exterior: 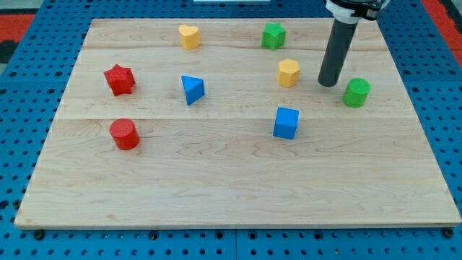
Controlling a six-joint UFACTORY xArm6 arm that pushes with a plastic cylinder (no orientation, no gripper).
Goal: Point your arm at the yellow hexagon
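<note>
Camera view, single frame.

Arm: a dark rod comes down from the view's top right, near upright with a slight lean; its white and black collar is cut off by the top edge, and nothing of the arm above that shows. My tip [329, 83] rests on the table [216, 195]. There are no fingers on this rig, so no opening to tell; the rod holds nothing.

Task item: yellow hexagon [289, 73], just to the view's left of my tip, near it but apart, with a strip of bare wood between.

Other blocks, placed from my tip:
- green cylinder [356, 93], just to the view's right and slightly lower, apart.
- green star [273, 35], up and to the left, near the table's far edge.
- blue cube [286, 123], below and to the left.
- blue triangle [192, 89], well to the left, past the hexagon.
- yellow heart [189, 36], far to the upper left.
- red star [119, 79], far left, at about my tip's height in the view.
- red cylinder [124, 134], far left and lower.

Hard to make out: the very end of the rod blends with its own shadow, so contact with the wood cannot be judged exactly.
</note>
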